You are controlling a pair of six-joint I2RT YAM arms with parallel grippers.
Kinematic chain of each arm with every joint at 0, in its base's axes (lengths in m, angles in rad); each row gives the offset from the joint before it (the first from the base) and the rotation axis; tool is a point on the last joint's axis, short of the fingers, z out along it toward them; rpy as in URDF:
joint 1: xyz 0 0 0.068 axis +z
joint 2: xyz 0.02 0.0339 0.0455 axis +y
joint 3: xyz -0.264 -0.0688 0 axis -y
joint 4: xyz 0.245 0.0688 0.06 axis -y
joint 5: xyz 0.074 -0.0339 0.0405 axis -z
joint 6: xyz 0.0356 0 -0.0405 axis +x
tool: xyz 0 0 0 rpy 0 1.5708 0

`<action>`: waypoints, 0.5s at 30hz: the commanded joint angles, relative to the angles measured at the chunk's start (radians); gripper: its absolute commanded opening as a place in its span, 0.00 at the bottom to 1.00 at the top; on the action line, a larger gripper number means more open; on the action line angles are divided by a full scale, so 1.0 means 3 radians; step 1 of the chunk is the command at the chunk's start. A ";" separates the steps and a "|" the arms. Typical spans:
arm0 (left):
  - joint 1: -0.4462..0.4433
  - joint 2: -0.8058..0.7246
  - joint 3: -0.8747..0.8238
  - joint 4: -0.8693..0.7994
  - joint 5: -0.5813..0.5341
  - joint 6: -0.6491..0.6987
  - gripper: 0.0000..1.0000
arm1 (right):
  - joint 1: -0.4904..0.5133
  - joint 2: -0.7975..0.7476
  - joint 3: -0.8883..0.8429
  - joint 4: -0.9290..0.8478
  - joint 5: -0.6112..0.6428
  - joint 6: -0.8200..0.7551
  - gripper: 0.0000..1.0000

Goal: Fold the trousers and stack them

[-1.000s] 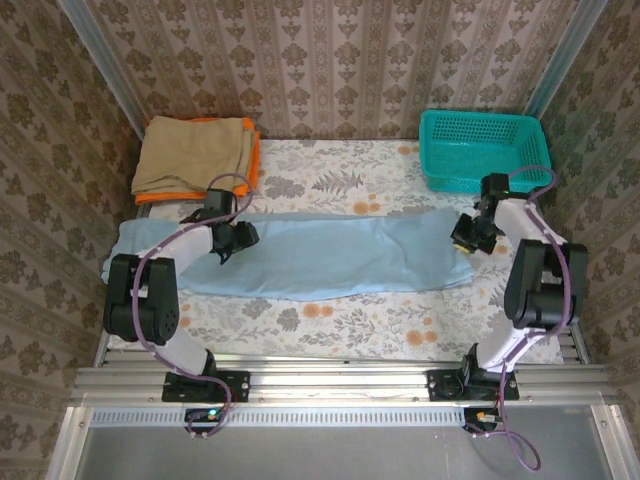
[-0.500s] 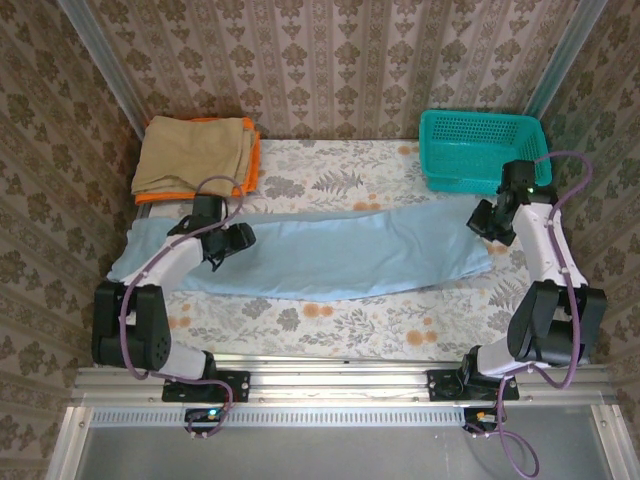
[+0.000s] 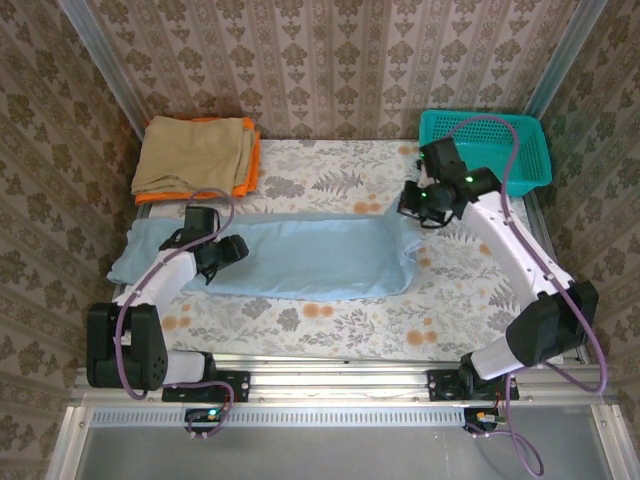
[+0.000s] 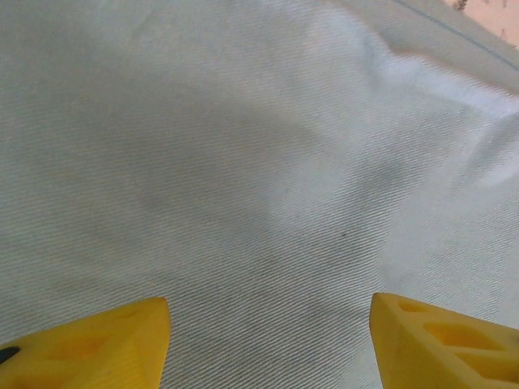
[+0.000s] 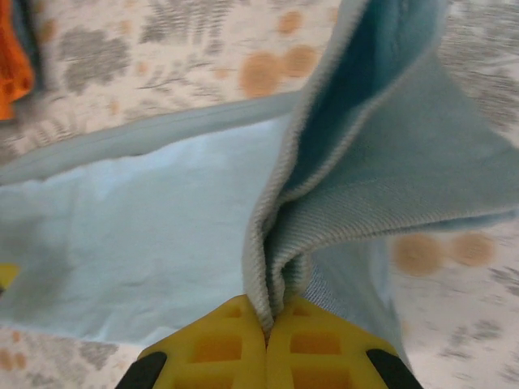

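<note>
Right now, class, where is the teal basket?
In the top view, the teal basket sits at the far right corner of the table, behind the right gripper pinching the trousers.

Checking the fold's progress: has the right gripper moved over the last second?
Yes. The right gripper, shut on the trousers, has swung leftward, from below the teal basket to past its left corner.

Bright, even light, soft shadows; motion blur over the trousers [image 5: 162,227] in right wrist view.
</note>
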 commanded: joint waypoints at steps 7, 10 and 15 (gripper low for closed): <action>0.0202 -0.0147 -0.0100 -0.0036 0.0130 -0.0079 0.67 | 0.0976 0.0856 0.0955 0.0259 -0.0086 0.0473 0.00; 0.0239 -0.0159 -0.0178 0.0050 0.0170 -0.0134 0.67 | 0.1180 0.1115 0.1217 0.0340 -0.0077 0.0584 0.00; 0.0254 -0.0120 -0.0277 0.0155 0.0212 -0.0173 0.68 | 0.1393 0.1496 0.1552 0.0452 -0.0071 0.0765 0.00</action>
